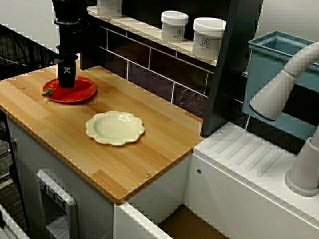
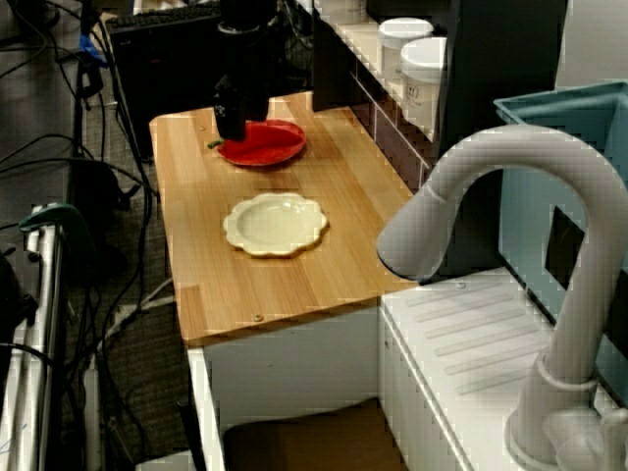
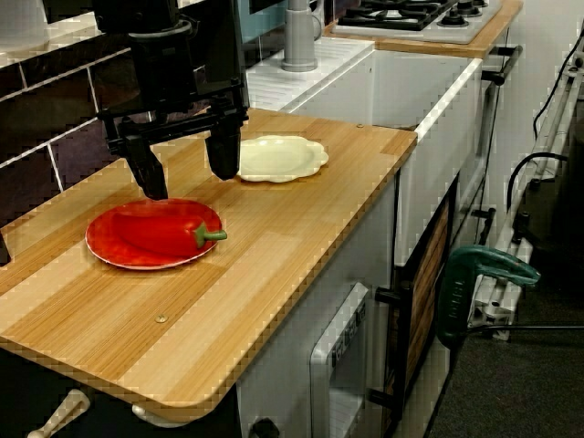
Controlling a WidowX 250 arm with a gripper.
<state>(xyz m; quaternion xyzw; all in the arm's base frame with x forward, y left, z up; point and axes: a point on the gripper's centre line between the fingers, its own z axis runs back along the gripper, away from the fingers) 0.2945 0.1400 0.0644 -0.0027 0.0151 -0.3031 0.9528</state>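
Jaws are spread wide with nothing in them, hanging just above the red pepper (image 3: 160,230). It lies right under them on the red plate (image 3: 108,254), stem end below one of the fingers (image 3: 224,160). My worry: the opening seems to run along the pepper's long way, so a squeeze could make that glossy skin squirt out sideways, or a fingertip could catch the rim and skid the plate across the surface (image 3: 274,246). The arm stands dead vertical, wrist pointing straight down. A cream plate (image 3: 278,157) sits off to the jaws' side, well apart.
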